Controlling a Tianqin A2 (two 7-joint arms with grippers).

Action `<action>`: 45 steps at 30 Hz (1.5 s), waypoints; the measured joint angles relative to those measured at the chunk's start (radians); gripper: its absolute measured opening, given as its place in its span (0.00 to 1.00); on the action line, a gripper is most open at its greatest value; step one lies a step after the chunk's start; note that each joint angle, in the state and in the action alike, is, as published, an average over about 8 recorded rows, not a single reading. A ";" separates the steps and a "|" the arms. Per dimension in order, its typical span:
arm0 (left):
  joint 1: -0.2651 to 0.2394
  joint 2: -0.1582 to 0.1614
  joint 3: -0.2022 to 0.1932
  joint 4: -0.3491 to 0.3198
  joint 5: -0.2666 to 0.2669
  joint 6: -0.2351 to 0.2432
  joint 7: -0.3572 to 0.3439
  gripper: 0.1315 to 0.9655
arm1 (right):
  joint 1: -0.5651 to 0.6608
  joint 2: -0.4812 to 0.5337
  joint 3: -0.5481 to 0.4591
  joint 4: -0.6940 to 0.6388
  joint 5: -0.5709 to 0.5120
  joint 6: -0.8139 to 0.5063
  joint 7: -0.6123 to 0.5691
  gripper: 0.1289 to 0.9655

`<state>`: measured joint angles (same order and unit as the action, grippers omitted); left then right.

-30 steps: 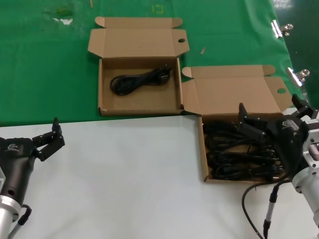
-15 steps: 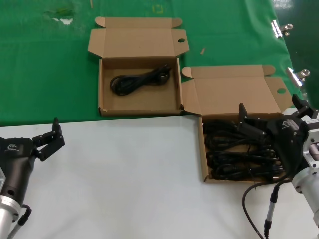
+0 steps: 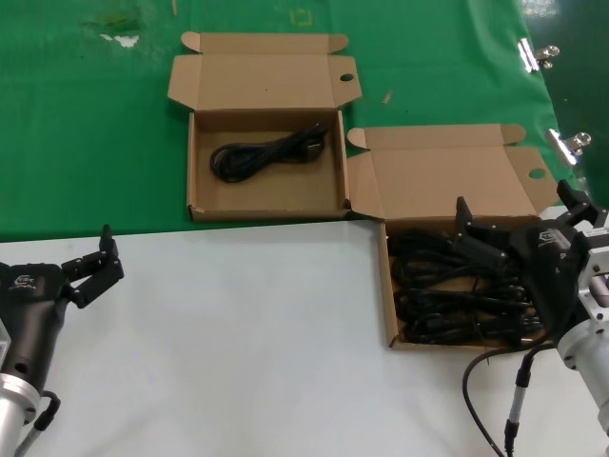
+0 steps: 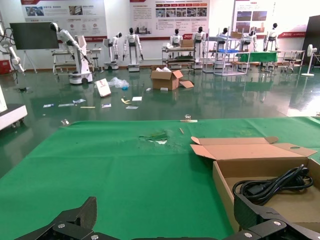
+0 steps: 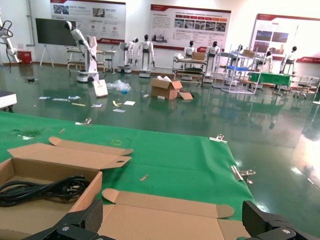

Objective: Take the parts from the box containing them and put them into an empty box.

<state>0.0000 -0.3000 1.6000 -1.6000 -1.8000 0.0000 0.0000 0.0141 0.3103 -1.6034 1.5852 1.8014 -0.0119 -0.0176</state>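
Observation:
The near right cardboard box (image 3: 391, 286) holds a tangle of several black power cords (image 3: 447, 290); its lid (image 3: 447, 181) lies open behind it. My right gripper (image 3: 516, 211) is open and empty, hovering just over the back of that box. The far box (image 3: 194, 162) holds one looped black cord (image 3: 271, 152). My left gripper (image 3: 88, 257) is open and empty over the white table at the near left. The left wrist view shows the far box (image 4: 225, 187) and its cord (image 4: 272, 185) beyond the gripper (image 4: 167, 217). The right wrist view shows the gripper (image 5: 172, 217) over the near lid (image 5: 165, 205).
Both boxes sit where the green cloth (image 3: 95, 143) meets the white table (image 3: 238, 333). Metal clips (image 3: 538, 52) hold the cloth's right edge. My own grey-ended cable (image 3: 514, 400) hangs below the right arm. The far box also shows in the right wrist view (image 5: 92, 190).

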 joint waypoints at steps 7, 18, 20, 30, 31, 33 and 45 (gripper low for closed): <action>0.000 0.000 0.000 0.000 0.000 0.000 0.000 1.00 | 0.000 0.000 0.000 0.000 0.000 0.000 0.000 1.00; 0.000 0.000 0.000 0.000 0.000 0.000 0.000 1.00 | 0.000 0.000 0.000 0.000 0.000 0.000 0.000 1.00; 0.000 0.000 0.000 0.000 0.000 0.000 0.000 1.00 | 0.000 0.000 0.000 0.000 0.000 0.000 0.000 1.00; 0.000 0.000 0.000 0.000 0.000 0.000 0.000 1.00 | 0.000 0.000 0.000 0.000 0.000 0.000 0.000 1.00; 0.000 0.000 0.000 0.000 0.000 0.000 0.000 1.00 | 0.000 0.000 0.000 0.000 0.000 0.000 0.000 1.00; 0.000 0.000 0.000 0.000 0.000 0.000 0.000 1.00 | 0.000 0.000 0.000 0.000 0.000 0.000 0.000 1.00; 0.000 0.000 0.000 0.000 0.000 0.000 0.000 1.00 | 0.000 0.000 0.000 0.000 0.000 0.000 0.000 1.00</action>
<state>0.0000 -0.3000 1.6000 -1.6000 -1.8000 0.0000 0.0000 0.0141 0.3103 -1.6034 1.5852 1.8014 -0.0119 -0.0176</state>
